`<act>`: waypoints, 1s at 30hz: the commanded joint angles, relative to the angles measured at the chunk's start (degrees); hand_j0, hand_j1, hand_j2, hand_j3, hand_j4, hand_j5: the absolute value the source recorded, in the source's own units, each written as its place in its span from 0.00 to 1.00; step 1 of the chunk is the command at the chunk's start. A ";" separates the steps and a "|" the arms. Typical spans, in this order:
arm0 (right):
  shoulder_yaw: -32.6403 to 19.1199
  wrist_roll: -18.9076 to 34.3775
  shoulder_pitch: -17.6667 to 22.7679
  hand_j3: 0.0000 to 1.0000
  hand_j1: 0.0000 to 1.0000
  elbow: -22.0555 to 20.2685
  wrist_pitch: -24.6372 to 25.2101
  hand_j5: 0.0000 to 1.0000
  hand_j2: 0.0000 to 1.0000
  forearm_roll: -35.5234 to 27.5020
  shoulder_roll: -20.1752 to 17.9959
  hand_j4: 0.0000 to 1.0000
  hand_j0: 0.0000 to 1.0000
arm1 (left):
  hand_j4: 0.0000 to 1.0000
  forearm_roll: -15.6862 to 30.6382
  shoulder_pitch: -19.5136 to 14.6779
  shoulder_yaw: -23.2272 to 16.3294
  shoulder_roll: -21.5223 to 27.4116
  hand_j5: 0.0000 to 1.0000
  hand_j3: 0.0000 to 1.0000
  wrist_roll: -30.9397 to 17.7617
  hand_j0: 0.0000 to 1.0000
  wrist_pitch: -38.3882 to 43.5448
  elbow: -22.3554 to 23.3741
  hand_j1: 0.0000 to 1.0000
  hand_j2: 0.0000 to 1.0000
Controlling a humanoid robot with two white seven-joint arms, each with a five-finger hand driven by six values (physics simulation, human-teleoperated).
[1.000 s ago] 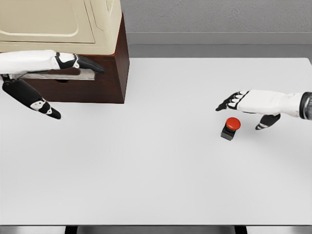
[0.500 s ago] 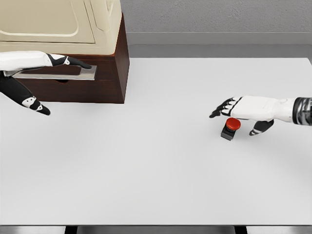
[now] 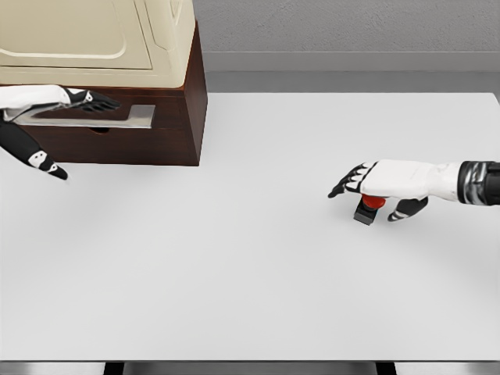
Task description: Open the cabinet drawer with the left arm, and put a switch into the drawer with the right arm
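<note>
We see one red-topped push-button switch on a black base point(image 3: 369, 208) on the white table point(image 3: 250, 266), right of centre, well apart from the one dark wooden cabinet with its grey metal drawer handle point(image 3: 117, 122) at the far left. Our right hand point(image 3: 383, 183) lies flat over the switch, fingers spread, partly hiding it. Our left hand point(image 3: 47, 117) reaches to the handle, fingers apart, thumb hanging below.

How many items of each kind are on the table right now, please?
Cabinet: 1
Switch: 1
Robot hands: 0, left hand and right hand are above it
Total: 2
</note>
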 commanded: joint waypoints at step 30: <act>1.21 -0.02 -0.26 0.78 0.78 1.99 -0.06 0.78 0.78 -0.15 0.39 0.78 0.78 | 1.00 0.11 3.08 1.55 -1.49 1.00 1.00 0.01 1.00 1.18 6.60 1.00 1.00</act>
